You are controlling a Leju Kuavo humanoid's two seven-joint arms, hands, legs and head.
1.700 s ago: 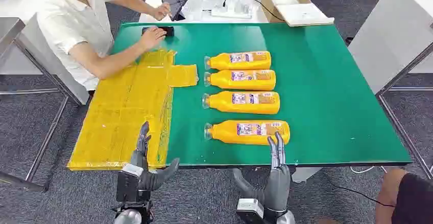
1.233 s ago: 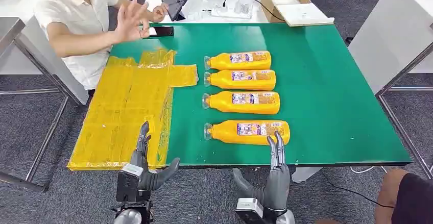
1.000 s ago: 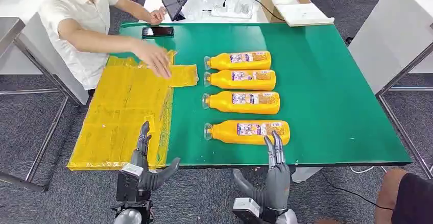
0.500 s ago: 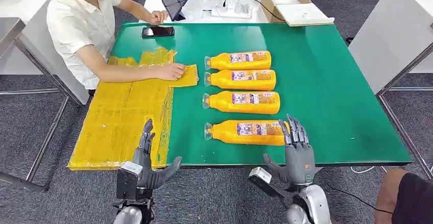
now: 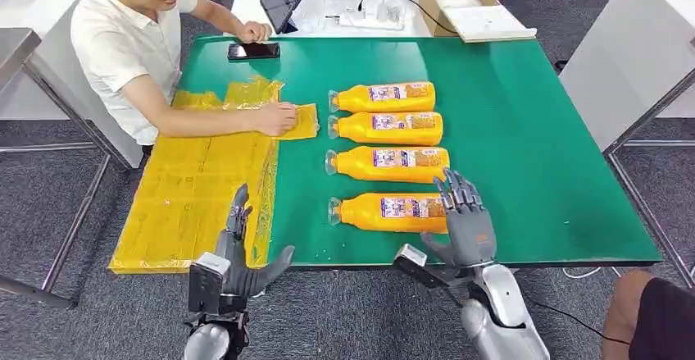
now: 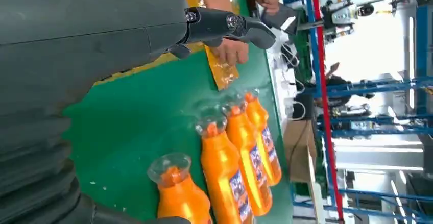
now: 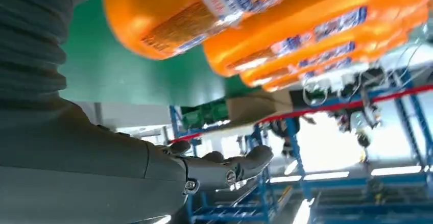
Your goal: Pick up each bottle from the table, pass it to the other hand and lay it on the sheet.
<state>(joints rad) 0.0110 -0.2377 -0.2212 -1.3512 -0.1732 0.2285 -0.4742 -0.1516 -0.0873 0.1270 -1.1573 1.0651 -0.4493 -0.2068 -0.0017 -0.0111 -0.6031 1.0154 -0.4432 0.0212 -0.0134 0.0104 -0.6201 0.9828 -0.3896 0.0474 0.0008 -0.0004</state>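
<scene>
Four orange juice bottles lie on their sides in a column on the green table (image 5: pixel 533 130), caps pointing toward the yellow sheet (image 5: pixel 197 188). This orientation leaves each body broadside to a hand approaching from the robot's edge.

The nearest bottle (image 5: pixel 385 212) is the obvious first pick. The right hand (image 5: pixel 463 221) sits over its base end, fingers spread and raised, holding nothing. Whether the fingers touch the bottle cannot be told. The spread suits closing around the wide body, not the narrow neck.

The left hand (image 5: pixel 238 249) waits at the near table edge over the sheet, fingers extended, thumb out, holding nothing. That station places it over the sheet's right edge, left of the bottles, ready to receive a handover.

A person's hand (image 5: pixel 274 118) rests on the sheet's far flap, apparently pinning it flat. The remaining three bottles (image 5: pixel 385 128) lie untouched farther up the table.
</scene>
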